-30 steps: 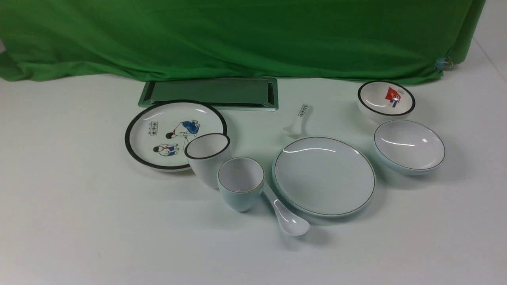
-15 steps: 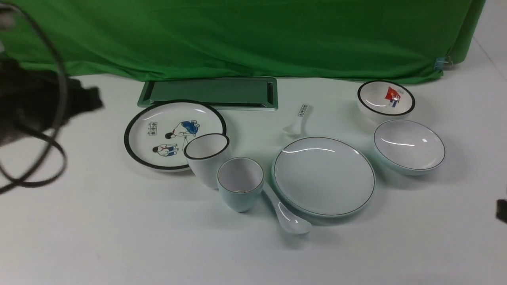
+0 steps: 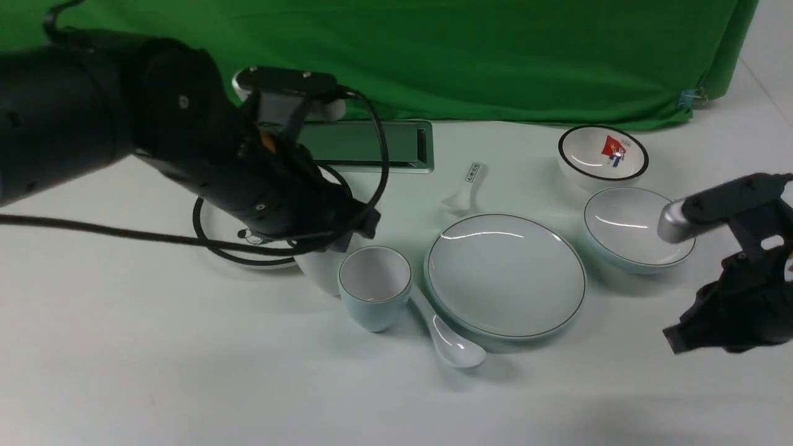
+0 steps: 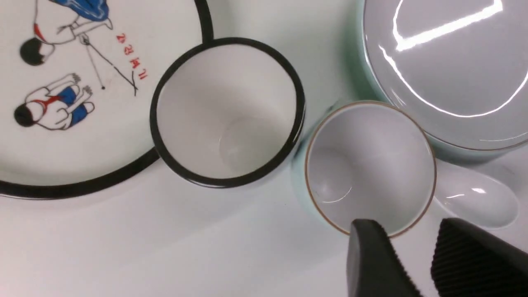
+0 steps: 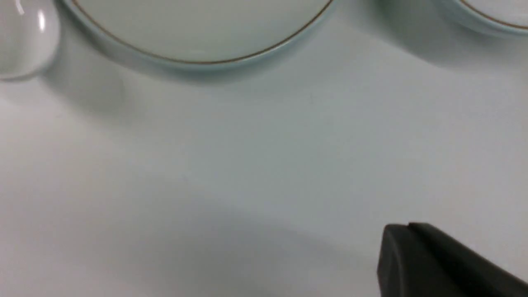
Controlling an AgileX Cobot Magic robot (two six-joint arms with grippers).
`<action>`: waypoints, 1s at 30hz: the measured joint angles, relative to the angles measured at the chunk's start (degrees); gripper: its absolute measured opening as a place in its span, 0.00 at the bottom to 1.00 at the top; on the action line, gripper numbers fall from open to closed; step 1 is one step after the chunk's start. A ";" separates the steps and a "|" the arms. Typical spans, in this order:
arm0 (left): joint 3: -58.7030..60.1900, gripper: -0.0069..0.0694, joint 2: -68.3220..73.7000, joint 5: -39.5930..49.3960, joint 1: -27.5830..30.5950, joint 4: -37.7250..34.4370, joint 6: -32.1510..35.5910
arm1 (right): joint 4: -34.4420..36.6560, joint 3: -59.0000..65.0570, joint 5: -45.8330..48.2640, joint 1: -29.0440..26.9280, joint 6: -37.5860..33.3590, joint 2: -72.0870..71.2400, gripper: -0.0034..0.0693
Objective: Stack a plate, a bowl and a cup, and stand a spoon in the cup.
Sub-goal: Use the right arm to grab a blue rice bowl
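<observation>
The pale blue-green plate [image 3: 507, 275] lies at the table's middle. The bowl [image 3: 619, 229] sits to its right. The cup [image 3: 375, 288] stands upright left of the plate, and the plain white spoon [image 3: 455, 347] lies between them. My left gripper [image 3: 367, 226] hovers just behind the cup. In the left wrist view it [image 4: 408, 235] is open and empty, above the cup's [image 4: 371, 165] rim, with the spoon [image 4: 474, 198] and plate [image 4: 453, 62] beside. My right gripper [image 3: 674, 337] is shut and empty, in front of the bowl. Its wrist view shows its joined tips [image 5: 408, 231] over bare table near the plate [image 5: 198, 24].
A black-rimmed cartoon plate [image 4: 82, 103] and a black-rimmed white cup [image 4: 227, 111] are to the task cup's left, under my left arm. A flag bowl [image 3: 603, 153] sits behind the bowl. A labelled spoon [image 3: 468, 186] lies behind the plate. A metal hatch [image 3: 372, 145] and green cloth are at the back.
Both arms have come into view. The left arm swung in from the left over the cartoon plate toward the cup. The right arm entered at the right. The dishes have not moved.
</observation>
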 joint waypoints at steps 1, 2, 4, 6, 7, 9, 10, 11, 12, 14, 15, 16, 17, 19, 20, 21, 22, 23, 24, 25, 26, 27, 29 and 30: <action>-0.38 0.40 0.39 0.12 0.01 0.05 0.00 | 1.05 -1.89 0.52 -1.50 -0.10 1.88 0.11; -0.57 0.44 0.56 0.07 0.01 0.32 0.07 | 2.28 -3.57 1.00 -2.74 -0.39 3.45 0.13; -0.70 0.50 0.58 -0.05 0.01 0.95 0.07 | 4.49 -8.02 2.03 -5.58 -1.68 7.43 0.21; -0.75 0.55 0.63 0.00 0.01 1.43 0.07 | 5.51 -12.46 2.56 -7.81 -2.23 11.31 0.32; -0.75 0.57 0.63 0.11 0.01 1.49 0.07 | 5.77 -14.22 2.69 -8.54 -2.54 12.84 0.37; -0.76 0.58 0.63 0.66 0.01 1.49 0.07 | 6.03 -18.43 2.78 -10.09 -2.82 16.57 0.49; -0.76 0.59 0.63 0.93 0.01 1.51 0.07 | 6.10 -19.65 2.73 -10.50 -2.86 17.67 0.54; -0.76 0.59 0.63 1.32 0.01 1.51 0.07 | 6.09 -21.61 2.65 -11.15 -2.86 19.53 0.60; -0.76 0.59 0.63 1.72 0.01 1.56 0.07 | 6.15 -23.54 2.51 -11.76 -2.86 21.40 0.64; -0.81 0.59 0.63 2.39 0.01 1.56 0.07 | 6.15 -26.17 2.43 -12.49 -2.40 24.11 0.69; -0.81 0.59 0.63 3.14 0.01 1.56 0.07 | 6.15 -28.60 2.43 -12.96 -1.70 26.77 0.72; -0.81 0.59 0.63 3.31 0.01 1.56 0.07 | 6.15 -29.23 2.49 -13.06 -1.58 27.51 0.72; -0.81 0.59 0.63 4.14 0.01 1.51 0.07 | 6.15 -31.51 2.49 -13.31 -1.36 30.59 0.73; -0.81 0.59 0.63 4.97 0.01 1.51 0.07 | 6.15 -33.00 1.97 -13.37 -1.36 33.22 0.70; -0.81 0.59 0.63 5.39 0.01 1.51 0.07 | 6.22 -33.58 1.22 -13.37 -1.36 34.67 0.68; -0.81 0.59 0.63 5.65 0.01 1.37 0.07 | 6.22 -33.93 0.66 -13.37 -1.36 35.68 0.64; -0.81 0.59 0.63 5.76 0.01 1.31 0.07 | 6.22 -34.00 0.26 -13.37 -1.36 36.19 0.61; -0.81 0.59 0.63 5.86 0.01 1.06 0.07 | 6.28 -34.08 -0.28 -13.37 -1.36 37.05 0.57; -0.81 0.59 0.63 5.92 0.01 0.99 0.07 | 6.22 -34.11 -0.56 -13.37 -1.36 37.47 0.52; -0.81 0.59 0.63 6.21 0.01 0.80 0.07 | 6.22 -34.20 -0.62 -13.41 -1.47 37.94 0.47; -0.81 0.59 0.63 6.43 0.01 0.81 0.07 | 6.22 -34.34 -0.68 -13.41 -1.52 38.27 0.42; -0.81 0.59 0.63 6.77 0.01 0.81 0.07 | 6.22 -34.46 -0.82 -13.41 -1.52 38.41 0.35; -0.81 0.59 0.63 7.24 0.01 0.81 0.07 | 6.22 -34.62 -0.76 -13.41 -1.84 38.41 0.27; -0.81 0.59 0.63 7.63 0.01 0.81 0.18 | 6.22 -35.08 -0.27 -13.41 -2.42 38.41 0.21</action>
